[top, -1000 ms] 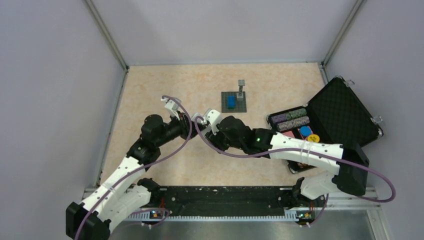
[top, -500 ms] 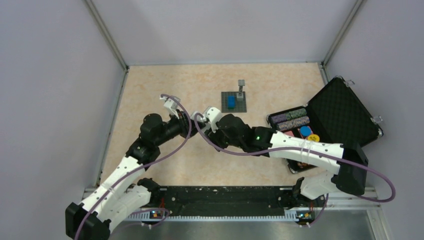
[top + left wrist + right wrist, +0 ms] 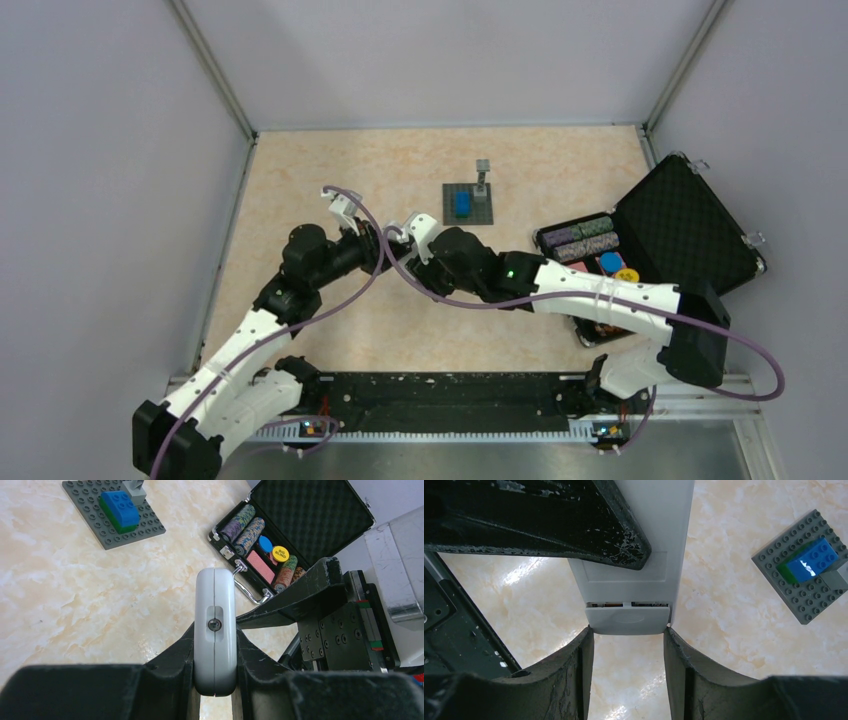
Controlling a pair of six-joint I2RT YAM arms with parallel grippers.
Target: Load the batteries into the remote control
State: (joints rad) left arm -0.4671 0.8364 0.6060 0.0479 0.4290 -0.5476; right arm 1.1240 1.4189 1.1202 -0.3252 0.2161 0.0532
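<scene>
My left gripper (image 3: 215,645) is shut on the remote control (image 3: 215,605), a small white handset held edge-on above the table. In the right wrist view its plain white back (image 3: 644,575) shows. The battery cover (image 3: 628,620) at its end is slid slightly out, with a thin gap above it. My right gripper (image 3: 628,632) has one fingertip against each side of that cover. In the top view the two grippers meet at mid-table, left (image 3: 375,247) and right (image 3: 402,240), and hide the remote. The batteries are not in view.
A grey square plate with a blue block (image 3: 468,203) lies behind the grippers; it also shows in the left wrist view (image 3: 112,512). An open black case (image 3: 690,225) with poker chips (image 3: 590,238) sits at the right. Walls enclose the table.
My right arm has hardly moved. The left gripper still holds the remote in the same place.
</scene>
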